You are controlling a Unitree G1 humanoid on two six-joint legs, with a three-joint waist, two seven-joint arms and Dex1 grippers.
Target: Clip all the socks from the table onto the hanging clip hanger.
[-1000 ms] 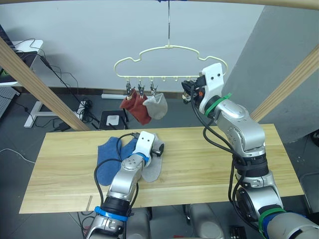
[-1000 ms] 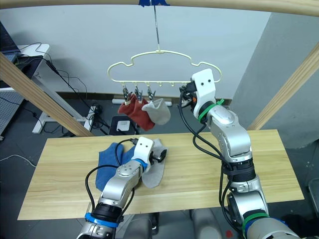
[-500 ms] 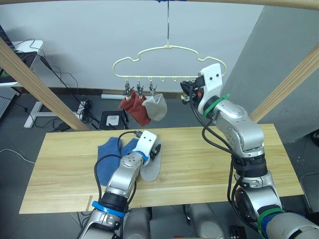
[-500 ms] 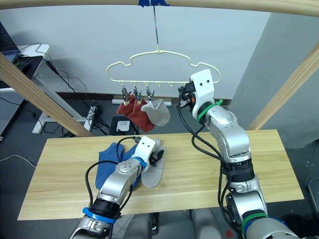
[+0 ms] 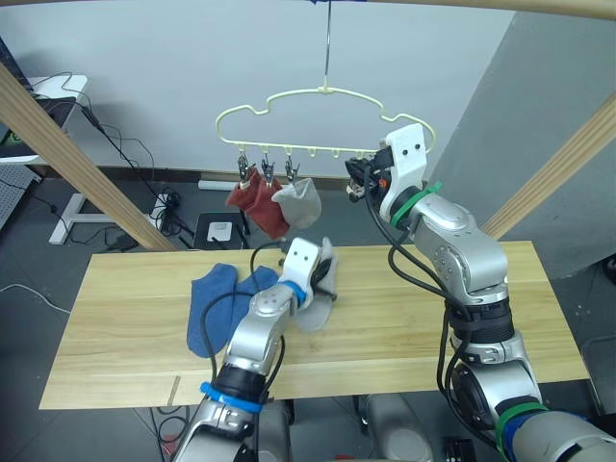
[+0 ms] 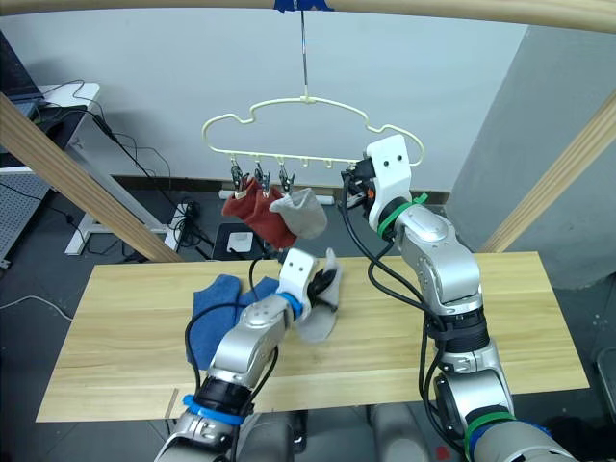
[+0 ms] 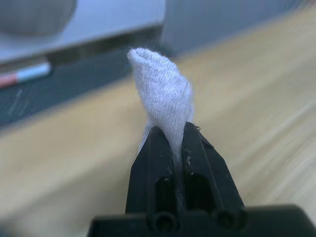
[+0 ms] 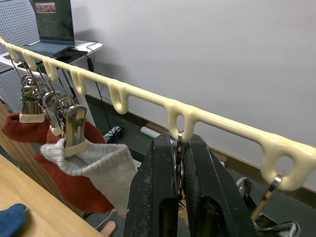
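- Your left gripper, pinched on a grey sock, has lifted it off the table — heading for the clip hanger.
- Your right gripper stays clamped on a clip, fourth along the bar.

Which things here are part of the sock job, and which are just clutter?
Job: grey sock in left pincer; blue socks on table; clip hanger with red socks and grey sock; right pincer.
Clutter: cables, desk.
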